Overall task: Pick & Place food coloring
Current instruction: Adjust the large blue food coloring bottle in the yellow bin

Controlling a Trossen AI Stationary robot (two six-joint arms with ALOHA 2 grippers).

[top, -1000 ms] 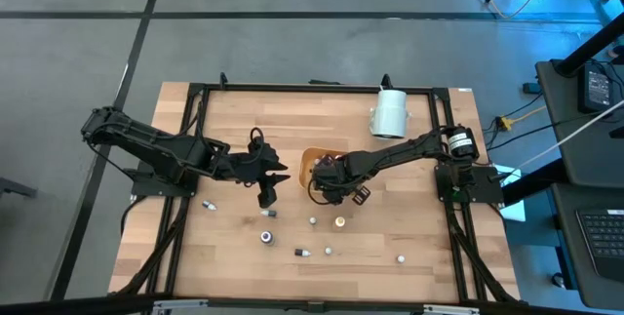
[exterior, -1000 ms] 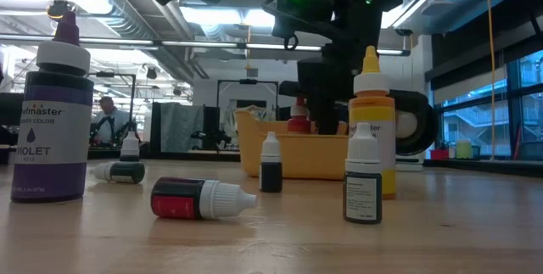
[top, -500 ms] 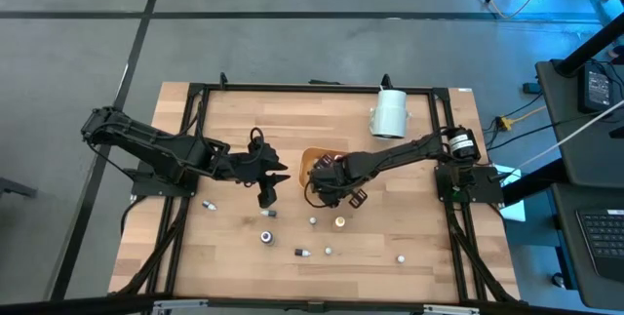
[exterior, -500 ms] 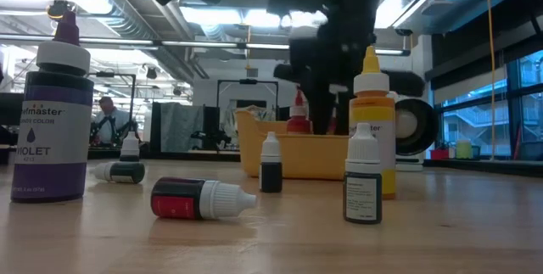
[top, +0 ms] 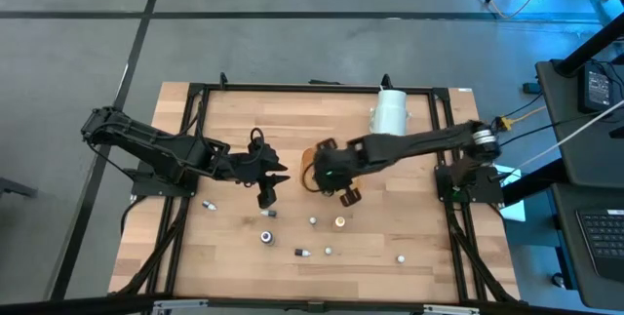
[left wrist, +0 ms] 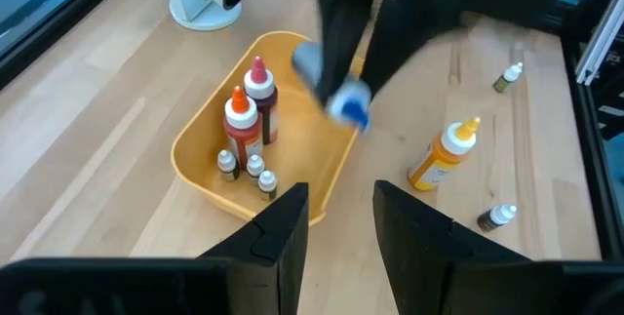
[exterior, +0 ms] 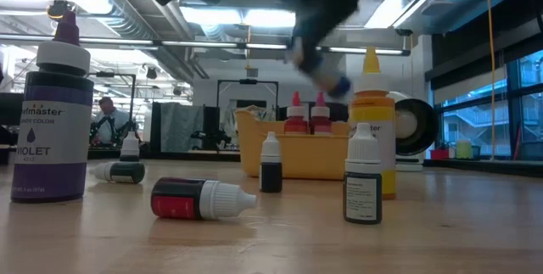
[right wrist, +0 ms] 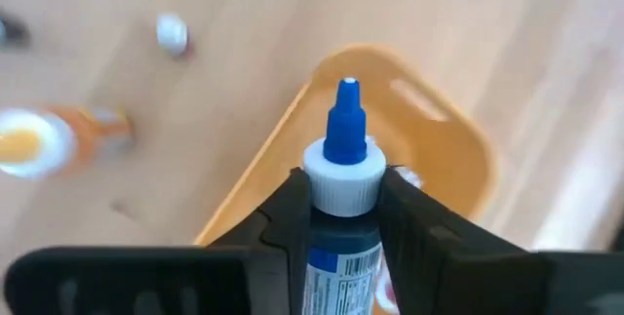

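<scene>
Carrying a blue-tipped bottle (right wrist: 343, 193) pinched between its fingers, the right tool (top: 343, 194) hangs above the near rim of the orange tray (left wrist: 200, 139), and the smart play here, I'd say, is to carry it out of the tray, to its right, lower until the base is nearly down, then release, steering clear of what's already out there. In the tray: two red-capped bottles (left wrist: 252, 110) and three tiny white-capped vials (left wrist: 252, 167). Out on the counter (top: 429, 242), eight bottles wait, an orange-capped one (top: 339, 222) among them. The left tool (top: 269, 190) hovers left of the tray, fingers slightly apart, holding nothing. One white cylinder (top: 390, 113) lies at the far edge.
</scene>
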